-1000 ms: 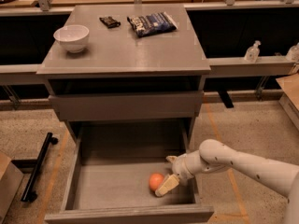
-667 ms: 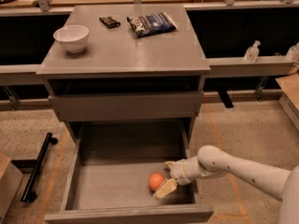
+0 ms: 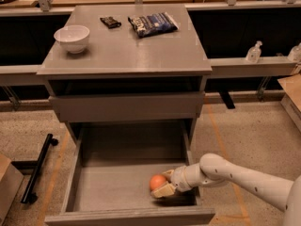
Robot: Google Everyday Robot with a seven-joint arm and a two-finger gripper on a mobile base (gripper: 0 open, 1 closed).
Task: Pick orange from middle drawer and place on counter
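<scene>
Table (image 3: 122,55): we see the broad grey top of the cabinet. It is where the fruit is meant to end up, and its front and middle look free enough, in our judgement, to take it.
Middle drawer (image 3: 113,189): it is pulled well out toward us, which is why its floor lies open to a reach from above. It holds only the orange, in its front right corner.
Other drawer front (image 3: 127,106): we see it shut above the open tray, with a dark gap between it and the table. We cannot see what it holds.
Arm (image 3: 244,180): it comes in from the right and passes over the drawer's right wall, bent low so that its end gets down into the tray.
Snack bag (image 3: 153,24): it lies flat at the back of the table, right of centre.
White bowl (image 3: 72,37): it stands upright at the table's left edge, about midway back, well apart from the bag. From here it looks empty.
Pincer (image 3: 164,186): it is low inside the drawer, right up against the orange on its right side. We cannot tell whether it is apart or clamped on the fruit.
Orange (image 3: 157,181): it sits on the drawer floor near the front wall. We judge that the pick is at the grasping step and the lift has not begun.
Dark packet (image 3: 110,21): it lies flat just left of the bag, apart from it.
</scene>
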